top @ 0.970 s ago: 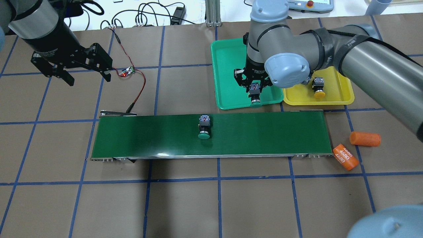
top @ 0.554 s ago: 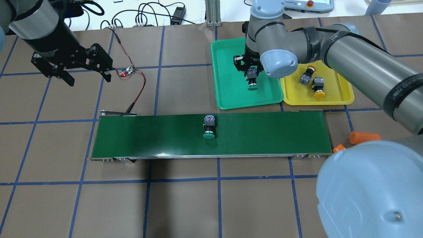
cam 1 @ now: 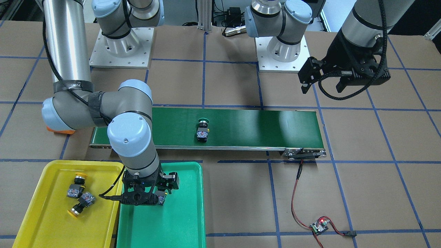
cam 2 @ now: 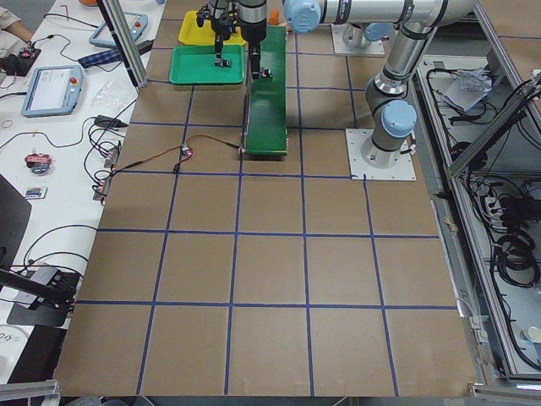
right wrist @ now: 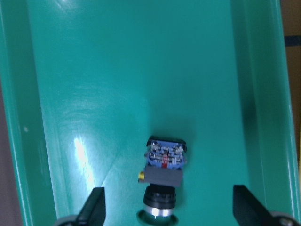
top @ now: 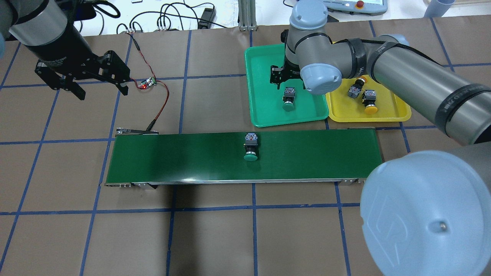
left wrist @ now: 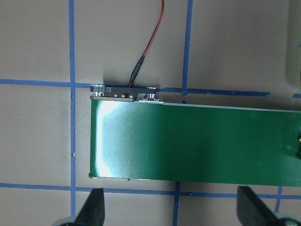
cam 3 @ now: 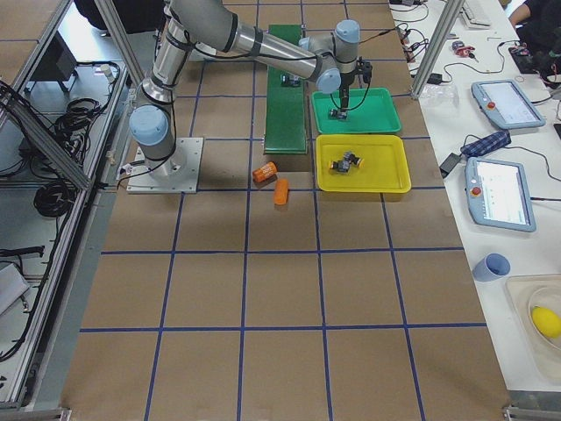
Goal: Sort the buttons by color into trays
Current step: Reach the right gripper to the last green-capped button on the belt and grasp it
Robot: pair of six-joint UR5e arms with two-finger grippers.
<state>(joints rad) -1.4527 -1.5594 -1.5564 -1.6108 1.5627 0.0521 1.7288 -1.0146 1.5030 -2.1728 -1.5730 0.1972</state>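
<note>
On the belt [top: 172,157], the green button [top: 250,148] could be carried past the right claw [right wrist: 168,202], seen spread wide and empty.

On the right wrist camera I see the green tray [right wrist: 94,70] filling nearly the whole view, with its raised walls down both sides and a sliver of brown bench [right wrist: 5,188] at the left edge. One button [right wrist: 164,162] lies on the tray floor, its blue-red contact block uppermost in the picture and its cap toward the bottom edge. The gripper [right wrist: 170,209] is spread wide, with a fingertip [right wrist: 95,207] on either side of the button, clear of it.
</note>
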